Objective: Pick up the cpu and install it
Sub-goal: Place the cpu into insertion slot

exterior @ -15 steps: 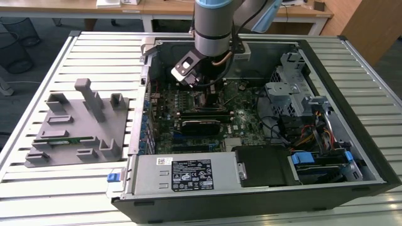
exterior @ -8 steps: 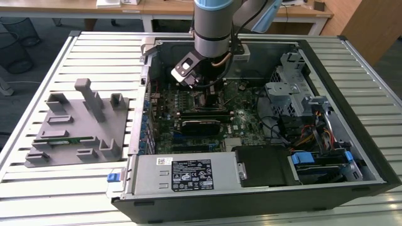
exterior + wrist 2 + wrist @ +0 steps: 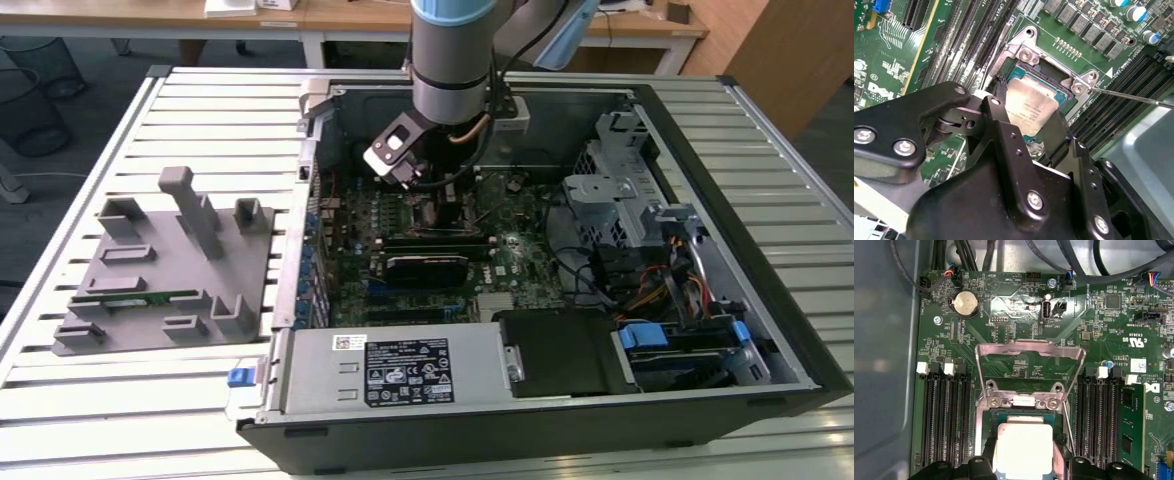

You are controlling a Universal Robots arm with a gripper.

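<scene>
The cpu (image 3: 1021, 447), a flat square chip with a silver top, sits between my gripper's (image 3: 1024, 455) black fingers (image 3: 985, 456), right at the open motherboard socket. In the second wrist view the cpu (image 3: 1031, 102) lies level in or just over the socket frame (image 3: 1024, 54), and my gripper (image 3: 1029, 117) is shut on its two opposite edges. The socket's metal load plate (image 3: 1029, 357) stands flipped open beyond it. From the exterior view, my gripper (image 3: 424, 185) reaches down into the open computer case (image 3: 747, 300), over the board's upper middle.
Rows of memory slots (image 3: 946, 415) flank the socket, and a green memory stick (image 3: 1129, 425) fills one. A thin socket lever (image 3: 1134, 96) juts out. Outside the case, a grey fixture (image 3: 200, 215) holds another memory stick (image 3: 134, 298). Power supply (image 3: 387, 365) and drive cage (image 3: 627, 190) crowd the case.
</scene>
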